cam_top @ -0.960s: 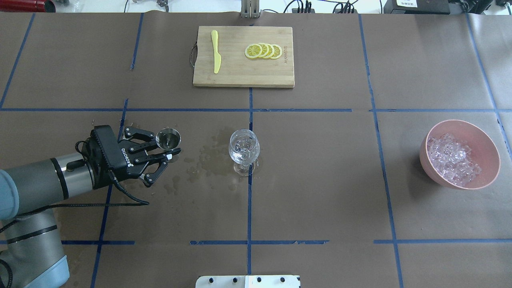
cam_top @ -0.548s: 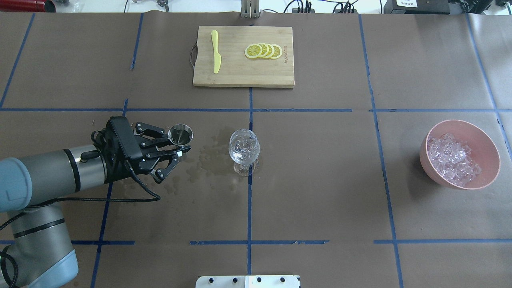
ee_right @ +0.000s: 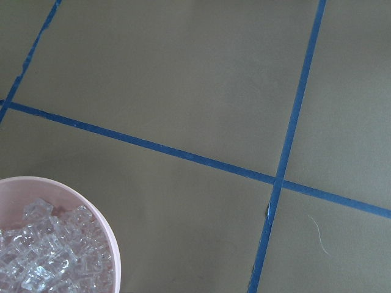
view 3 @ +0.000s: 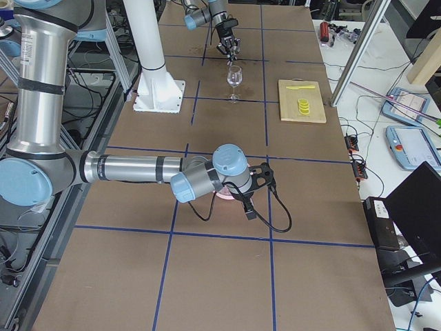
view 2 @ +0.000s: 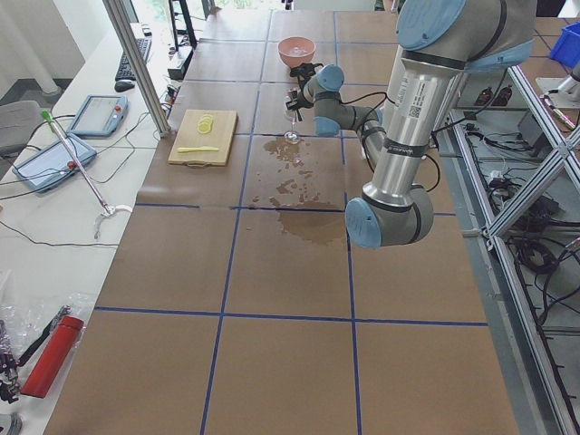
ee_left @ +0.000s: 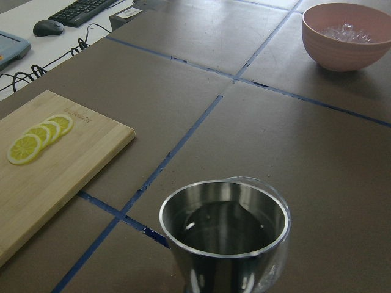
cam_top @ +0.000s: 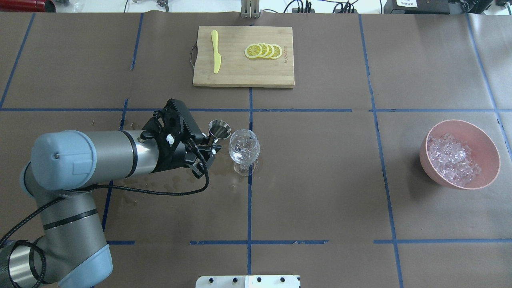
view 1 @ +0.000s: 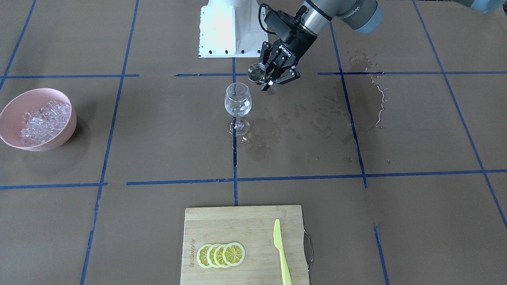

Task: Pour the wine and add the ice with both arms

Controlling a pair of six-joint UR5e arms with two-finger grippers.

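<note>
The left claw [cam_top: 214, 147] is shut tight on the low part of a little metal cup [cam_top: 219, 130]. The cup is tipped toward the glass with some drink in it, and the wine glass [cam_top: 243, 149] is just beside it, on the side away from the arm, in the middle of the table [cam_top: 320, 180], so I think the cup only needs to tip further that way over the rim. The ice [cam_top: 452, 160] is a heap of small see-through cubes in a pink bowl [cam_top: 480, 140] far off by the right arm [view 3: 138, 167], and I cannot tell if the right claw [view 3: 256, 183] is open or closed.
</note>
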